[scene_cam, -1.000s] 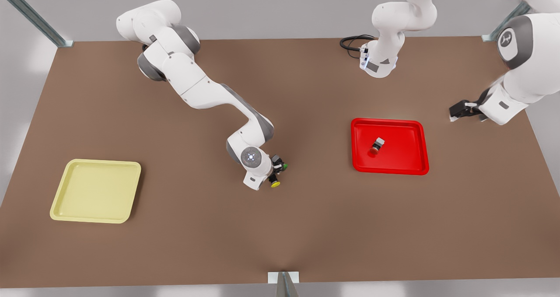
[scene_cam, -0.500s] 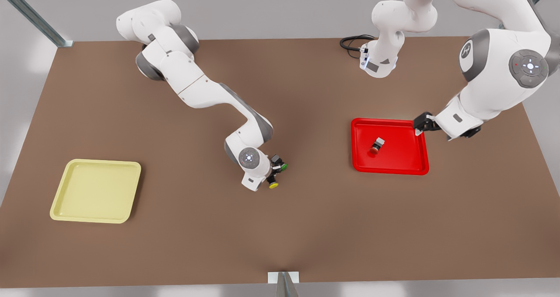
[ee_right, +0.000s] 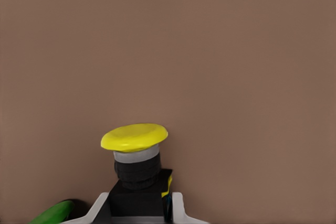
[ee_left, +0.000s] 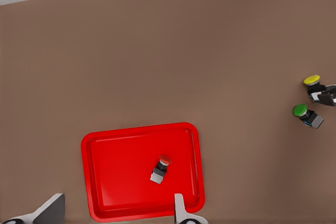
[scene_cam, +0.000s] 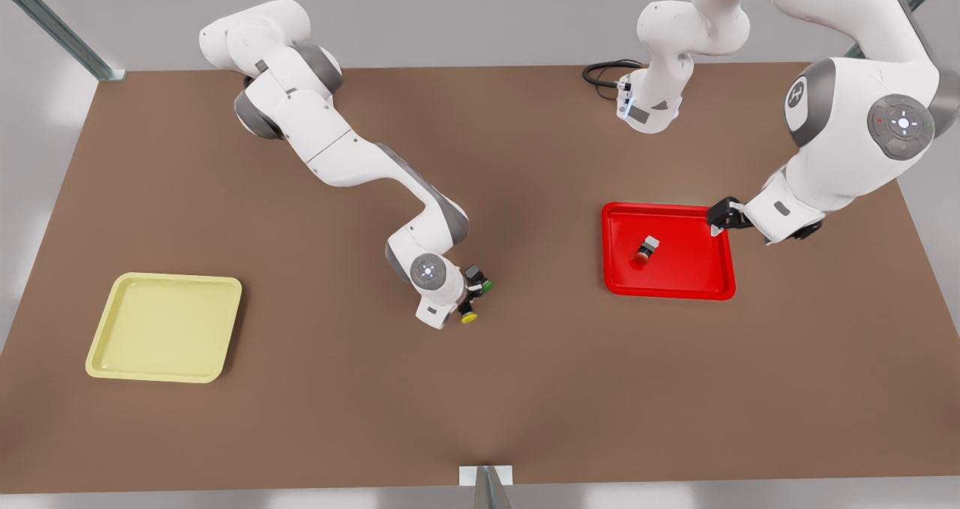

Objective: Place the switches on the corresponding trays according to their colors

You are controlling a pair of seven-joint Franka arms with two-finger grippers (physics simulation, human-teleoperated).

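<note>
Red switch (scene_cam: 646, 250) lies in the red tray (scene_cam: 667, 288) (left gripper (scene_cam: 718, 220) spread above); right gripper (scene_cam: 472, 304) clamps yellow switch (scene_cam: 469, 316), next carrying it to the yellow tray (scene_cam: 101, 344)

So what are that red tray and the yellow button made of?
The red tray looks like glossy moulded plastic: rounded corners, highlights along its rim. The yellow-capped switch seems plastic too: smooth matte cap, dark body. It's a simulator's render, so that's only a guess.

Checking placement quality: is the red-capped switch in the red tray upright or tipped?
Tipped. The red-capped push-button switch lies on its side in the red plastic tray, cap and grey body end to end along the tray floor.
</note>
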